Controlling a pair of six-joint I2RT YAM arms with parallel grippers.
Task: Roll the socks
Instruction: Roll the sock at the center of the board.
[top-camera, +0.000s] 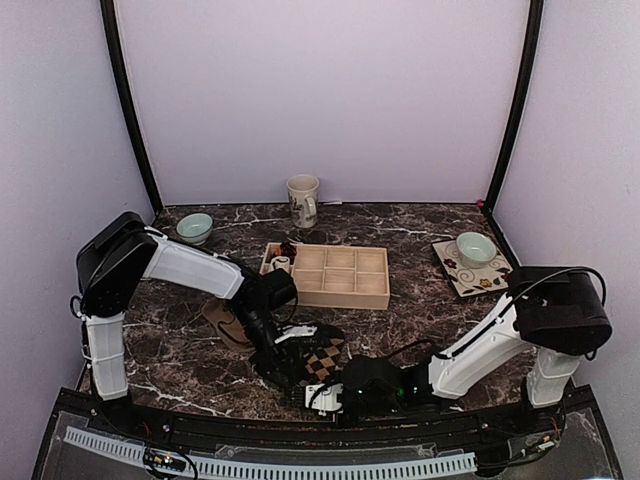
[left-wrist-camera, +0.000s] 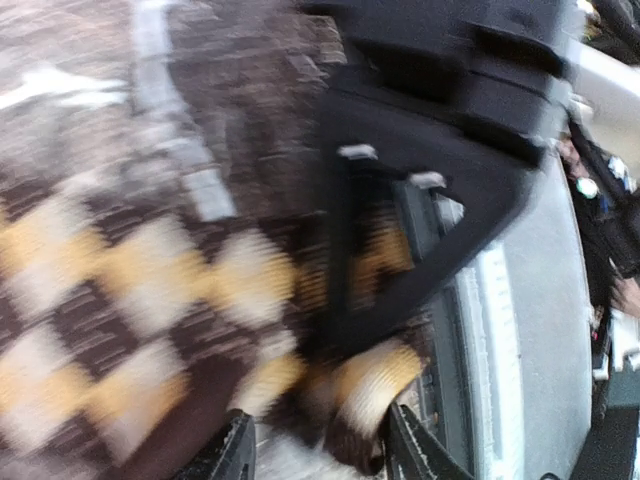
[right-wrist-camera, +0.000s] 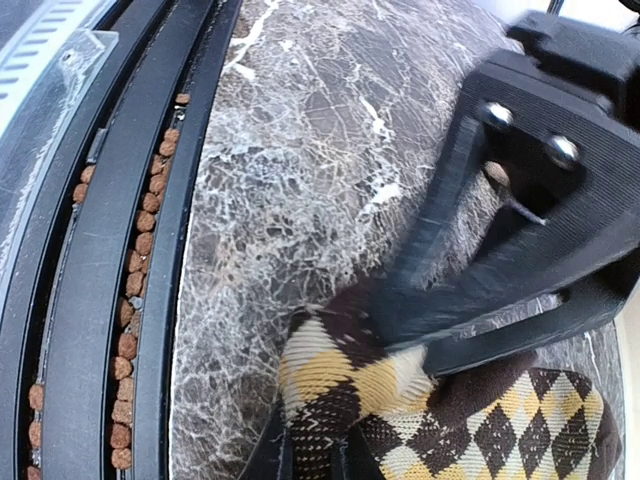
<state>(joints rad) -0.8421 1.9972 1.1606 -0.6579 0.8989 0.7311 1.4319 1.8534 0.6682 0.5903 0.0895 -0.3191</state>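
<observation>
Wooden tray (top-camera: 340, 298), rolled white sock (top-camera: 282, 265) inside

Soft, even light overall; the left wrist view is motion-blurred, the argyle sock (left-wrist-camera: 130, 290) apparently smeared.

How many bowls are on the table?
2. The left bowl sits near the back left corner of the table. The right bowl sits on a patterned square plate at the right. Another could be hidden under the robot arms.
</observation>
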